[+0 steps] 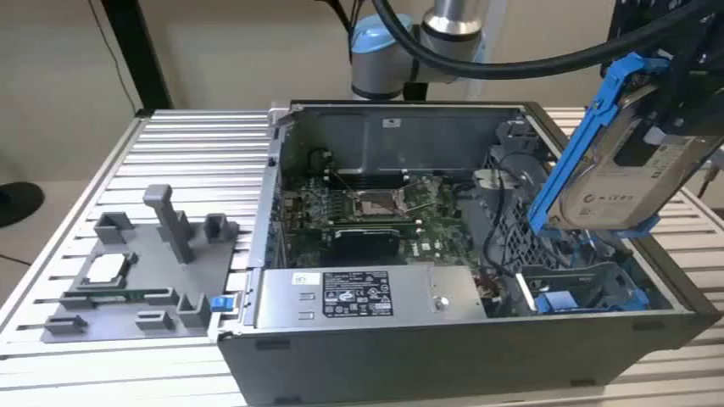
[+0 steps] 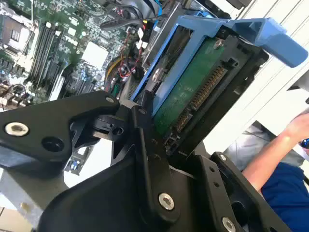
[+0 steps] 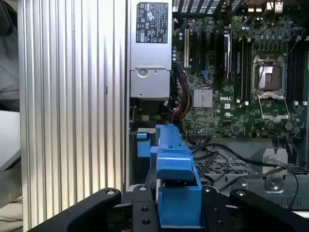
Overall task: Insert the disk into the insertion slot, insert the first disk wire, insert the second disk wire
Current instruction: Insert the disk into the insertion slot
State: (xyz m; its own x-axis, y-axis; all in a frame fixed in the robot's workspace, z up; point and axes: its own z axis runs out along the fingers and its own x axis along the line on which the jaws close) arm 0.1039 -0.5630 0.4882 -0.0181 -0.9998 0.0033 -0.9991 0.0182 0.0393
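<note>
My gripper (image 1: 676, 108) is shut on the disk (image 1: 628, 182), a silver-grey drive with a white label in a bright blue carrier (image 1: 577, 140). The disk hangs tilted on edge above the case's corner nearest the exterior view's right. Below it lies the insertion slot (image 1: 579, 287), a dark grey bay with blue clips. In the second wrist view the disk (image 2: 189, 91) shows its green circuit board and connector, with a black finger (image 2: 145, 145) pressed against its edge. In the first wrist view the gripper (image 3: 178, 210) clamps the blue carrier (image 3: 175, 164). Loose black cables (image 3: 219, 153) lie beside the bay.
The open computer case (image 1: 453, 356) sits on a slatted aluminium table (image 1: 181, 153). Inside are a grey labelled power-supply box (image 1: 345, 297) and the motherboard (image 1: 362, 208). A grey fixture tray (image 1: 136, 271) lies at the exterior view's left. A person's arm (image 2: 275, 154) is beside the table.
</note>
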